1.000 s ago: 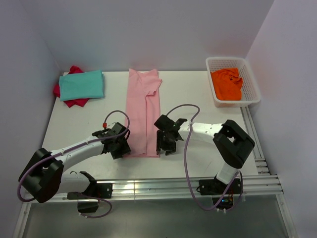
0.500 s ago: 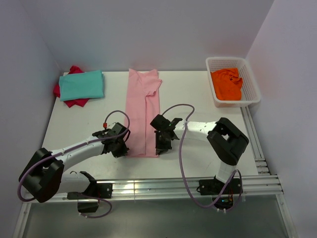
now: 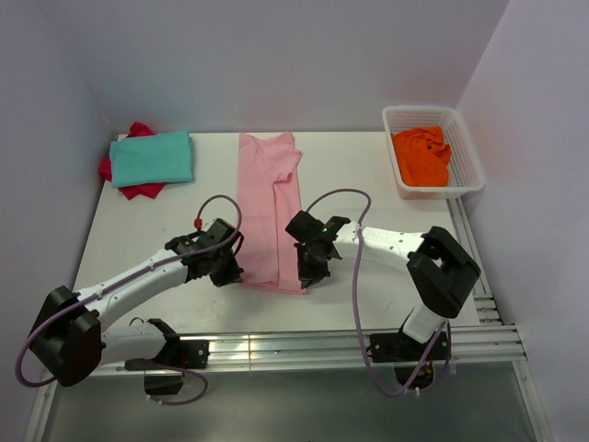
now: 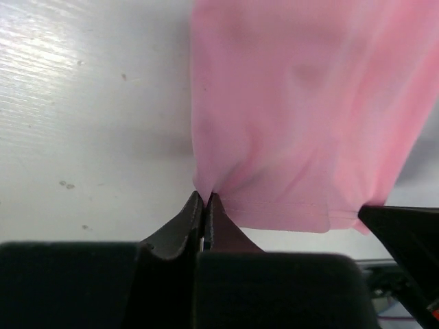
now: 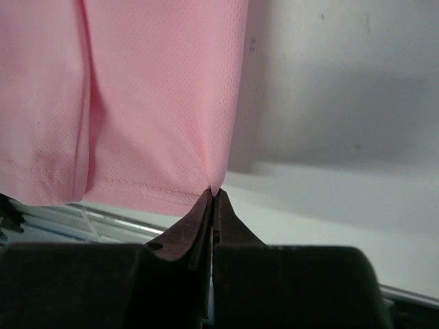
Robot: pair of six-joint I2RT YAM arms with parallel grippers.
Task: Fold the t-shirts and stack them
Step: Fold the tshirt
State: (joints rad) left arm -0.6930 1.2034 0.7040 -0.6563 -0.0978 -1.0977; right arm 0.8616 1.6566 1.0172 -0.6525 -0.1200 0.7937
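The white table [image 3: 377, 198] carries a long pink t-shirt [image 3: 269, 207], folded lengthwise, at its middle; the left fingers [image 4: 184, 225] are clamped on its near left hem corner; the right fingers [image 5: 195, 223] are clamped on the near right corner.

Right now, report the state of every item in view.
pink t-shirt: folded lengthwise into a long strip
left gripper: shut on its near-left hem corner
right gripper: shut on its near-right hem corner
teal t-shirt: folded, lying on red garment
orange t-shirt: crumpled in white basket
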